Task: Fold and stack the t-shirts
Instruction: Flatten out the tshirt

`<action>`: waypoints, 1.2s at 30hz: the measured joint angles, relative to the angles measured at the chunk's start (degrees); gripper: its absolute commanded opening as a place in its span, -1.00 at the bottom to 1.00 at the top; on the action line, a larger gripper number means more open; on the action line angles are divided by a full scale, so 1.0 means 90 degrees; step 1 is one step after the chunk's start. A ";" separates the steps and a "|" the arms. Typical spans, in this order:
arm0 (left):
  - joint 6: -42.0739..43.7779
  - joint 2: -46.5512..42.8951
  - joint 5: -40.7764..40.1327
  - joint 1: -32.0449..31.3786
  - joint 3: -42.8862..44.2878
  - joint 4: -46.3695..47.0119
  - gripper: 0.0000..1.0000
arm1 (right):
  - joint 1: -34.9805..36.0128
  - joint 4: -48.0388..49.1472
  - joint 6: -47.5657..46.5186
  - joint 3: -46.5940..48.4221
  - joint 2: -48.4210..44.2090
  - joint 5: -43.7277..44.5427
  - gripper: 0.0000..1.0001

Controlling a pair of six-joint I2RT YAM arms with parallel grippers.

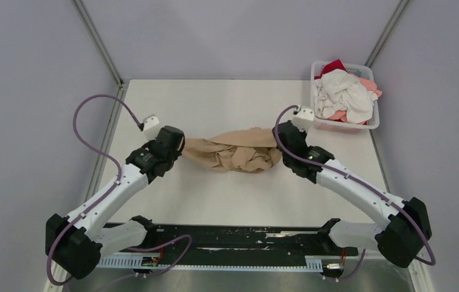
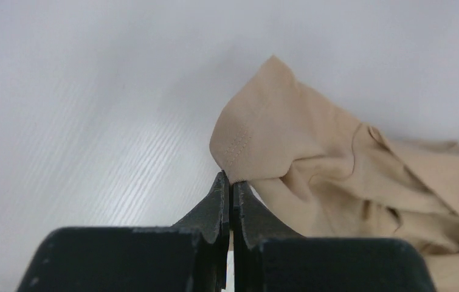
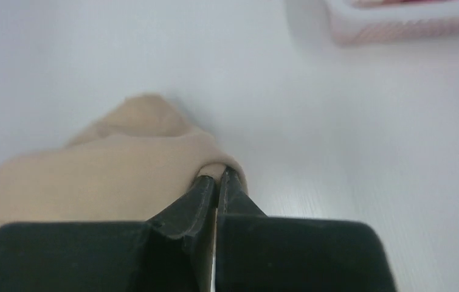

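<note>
A tan-beige t-shirt [image 1: 236,152] hangs bunched between my grippers above the middle of the table. My left gripper [image 1: 178,146] is shut on its left edge; in the left wrist view the gripper [image 2: 231,180] pinches a hemmed corner of the tan cloth [image 2: 287,140]. My right gripper [image 1: 282,143] is shut on the shirt's right end; in the right wrist view the gripper [image 3: 217,175] bites a fold of the tan cloth [image 3: 123,170]. White, coral-pink and red t-shirts [image 1: 342,94] are heaped in the basket.
A white plastic lattice basket [image 1: 351,126] stands at the back right of the table, and its wall shows in the right wrist view [image 3: 397,24]. A black rail [image 1: 233,240] runs along the near edge between the arm bases.
</note>
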 measured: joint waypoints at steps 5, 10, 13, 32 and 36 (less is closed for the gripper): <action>0.0653 0.0019 -0.0420 0.0629 0.1328 0.0199 -1.00 | -0.0877 0.1401 -0.1188 0.0393 -0.0481 0.0299 -1.00; 0.1251 0.0036 -0.0843 0.0794 0.2543 0.0211 -1.00 | -0.1115 0.2227 -0.2293 0.1022 -0.0685 0.0041 -1.00; 0.1872 -0.0274 -0.0884 0.0804 0.3252 0.0459 -1.00 | -0.1117 0.2453 -0.2827 0.1494 -0.1035 -0.0313 -1.00; 0.3529 -0.2358 0.3242 0.0816 0.6812 0.1127 -1.00 | -0.1117 0.1778 -0.3334 0.5030 -0.2888 -0.4709 -1.00; 0.3616 -0.2208 0.3876 0.0816 0.7592 0.1073 -1.00 | -0.1117 0.1644 -0.3293 0.5231 -0.2968 -0.5025 -1.00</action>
